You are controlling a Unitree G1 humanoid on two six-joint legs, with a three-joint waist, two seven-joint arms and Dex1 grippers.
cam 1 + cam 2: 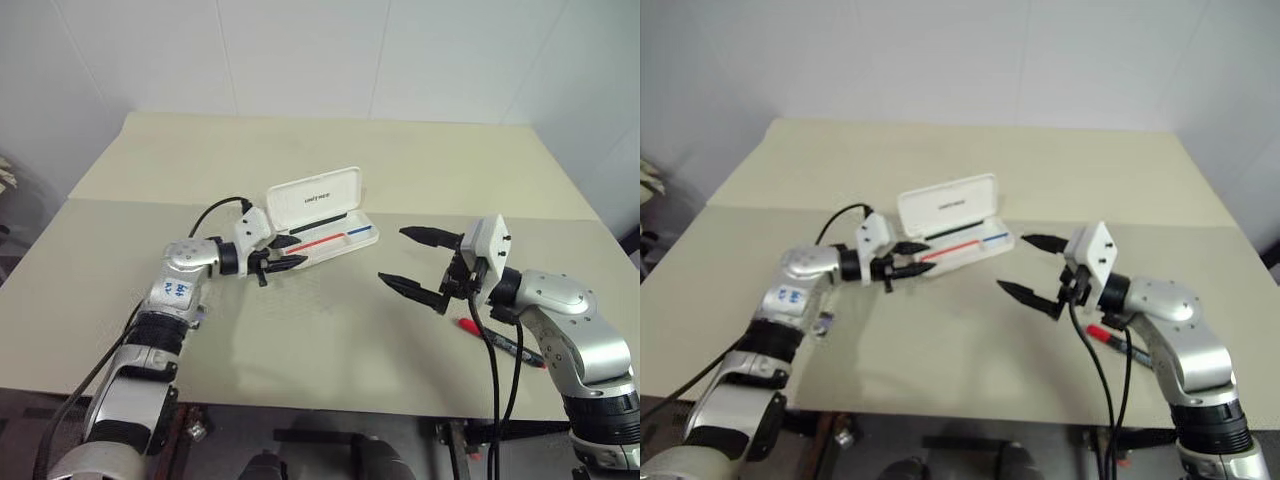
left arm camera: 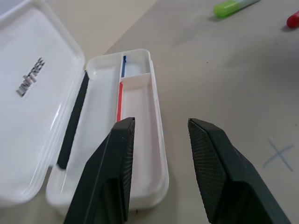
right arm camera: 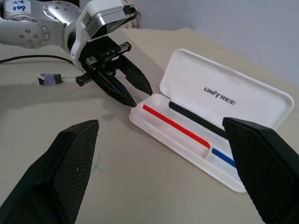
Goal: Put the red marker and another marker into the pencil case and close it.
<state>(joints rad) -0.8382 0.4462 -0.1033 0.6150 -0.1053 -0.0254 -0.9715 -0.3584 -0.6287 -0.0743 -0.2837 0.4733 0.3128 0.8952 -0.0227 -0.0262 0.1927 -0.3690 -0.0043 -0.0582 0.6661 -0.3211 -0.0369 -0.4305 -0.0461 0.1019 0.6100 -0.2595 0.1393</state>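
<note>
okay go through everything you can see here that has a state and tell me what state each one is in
pencil case: open, lid up, tray holds no marker
red marker: lying on the table, capped, by the right arm
lime-green marker: lying on the table, outside the case
left gripper: partly open, empty, tips at the case's end
right gripper: wide open, empty

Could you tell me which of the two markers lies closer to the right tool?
The red marker: it lies on the table just beside the right tool; the lime-green marker lies apart from it.
</note>
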